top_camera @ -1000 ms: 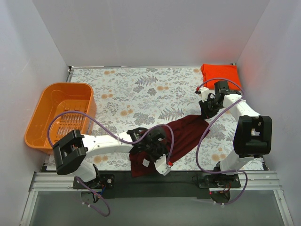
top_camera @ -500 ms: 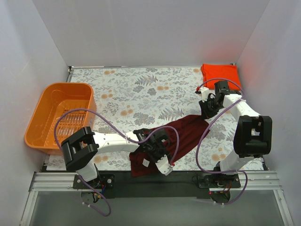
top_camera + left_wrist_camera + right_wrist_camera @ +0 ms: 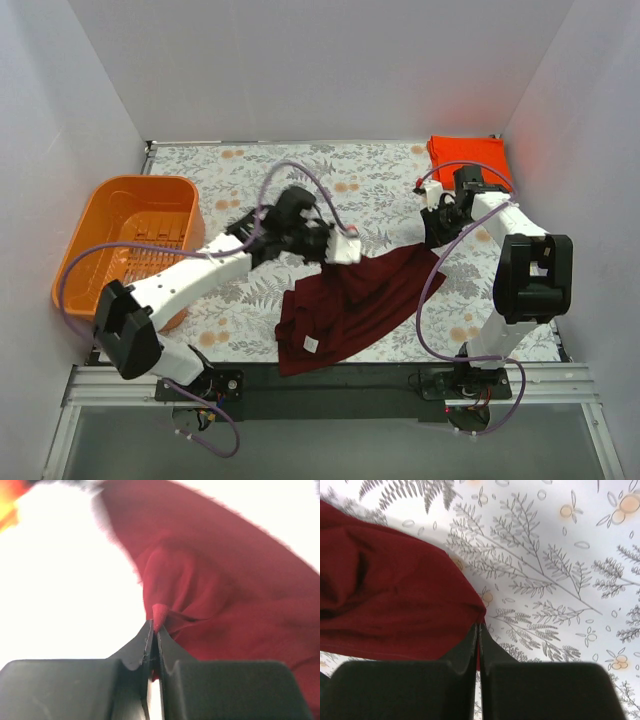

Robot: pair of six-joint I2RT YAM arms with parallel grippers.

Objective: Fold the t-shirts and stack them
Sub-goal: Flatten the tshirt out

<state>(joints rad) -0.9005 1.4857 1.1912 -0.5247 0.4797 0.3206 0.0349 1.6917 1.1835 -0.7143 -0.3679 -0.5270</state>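
Note:
The dark maroon t-shirt lies crumpled on the patterned table, stretched from the near edge toward the right. My left gripper is shut on a pinch of its cloth and holds that part raised above the table. My right gripper is shut on the shirt's right corner, low over the table. The bright orange-red t-shirt lies as a folded rectangle at the far right corner.
An orange plastic basket stands at the left edge of the table. White walls close in the left, back and right. The flower-patterned cloth covers the table.
My left gripper has moved from the near edge up and toward the middle, pulling a part of the maroon shirt with it. The right gripper has hardly moved.

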